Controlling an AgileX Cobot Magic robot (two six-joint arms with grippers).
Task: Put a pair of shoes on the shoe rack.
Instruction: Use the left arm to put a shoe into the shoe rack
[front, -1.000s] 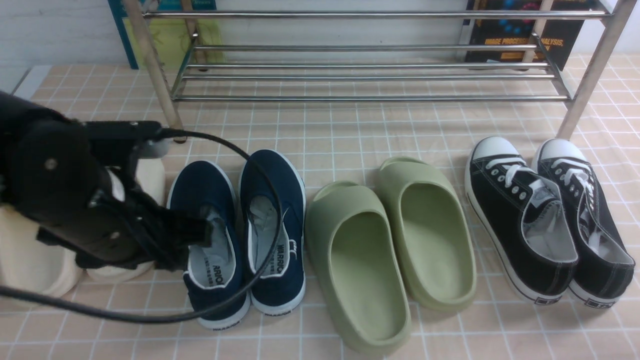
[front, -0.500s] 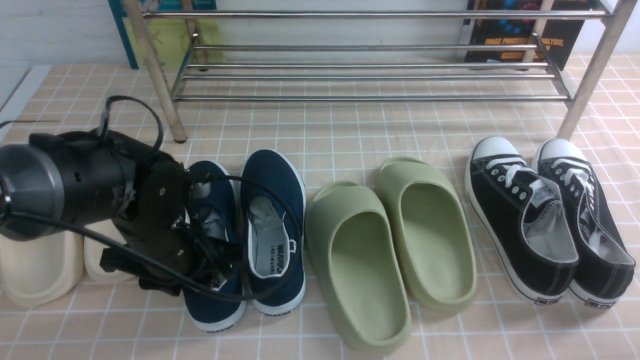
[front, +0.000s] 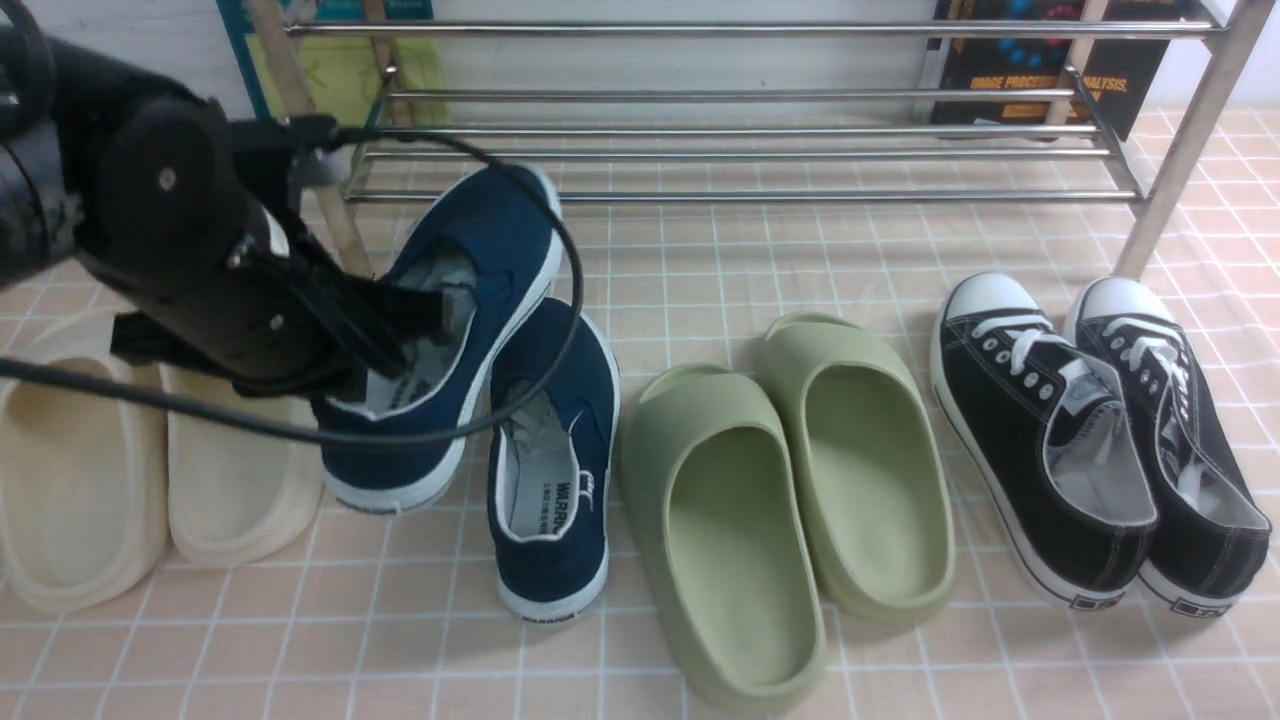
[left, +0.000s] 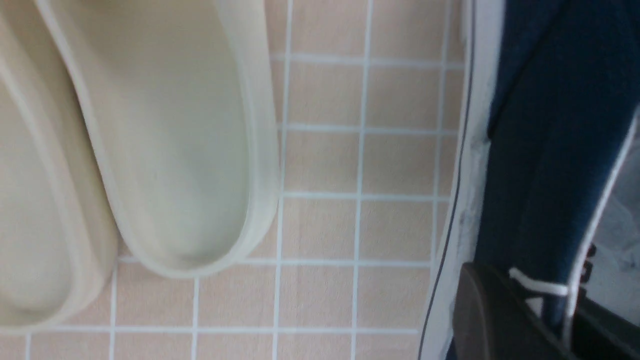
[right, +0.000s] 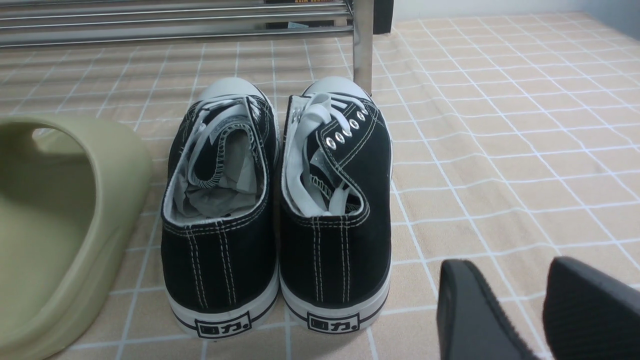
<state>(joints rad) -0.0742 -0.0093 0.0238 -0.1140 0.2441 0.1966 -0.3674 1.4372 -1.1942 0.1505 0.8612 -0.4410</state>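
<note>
Left gripper (front: 415, 310): black fingers clamped on white-trimmed collar of navy canvas slip-on (front: 450, 330), raised off floor, toe tilted toward shoe rack (front: 740, 153) of shiny metal rods. Second navy slip-on (front: 552, 470): flat on tiled mat (front: 700, 260). Right gripper (right: 510, 280): fingers parted, empty.

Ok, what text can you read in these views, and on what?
"WARRI", rest hidden: insole of the navy shoe on the floor.
"回力": heel tabs of the black sneakers.
"IMAGE PROCESS", "ALYSIS,": dark book behind the shoe rack.
Sole-edge prints on that shoe and the lifted navy shoe: too small.
</note>
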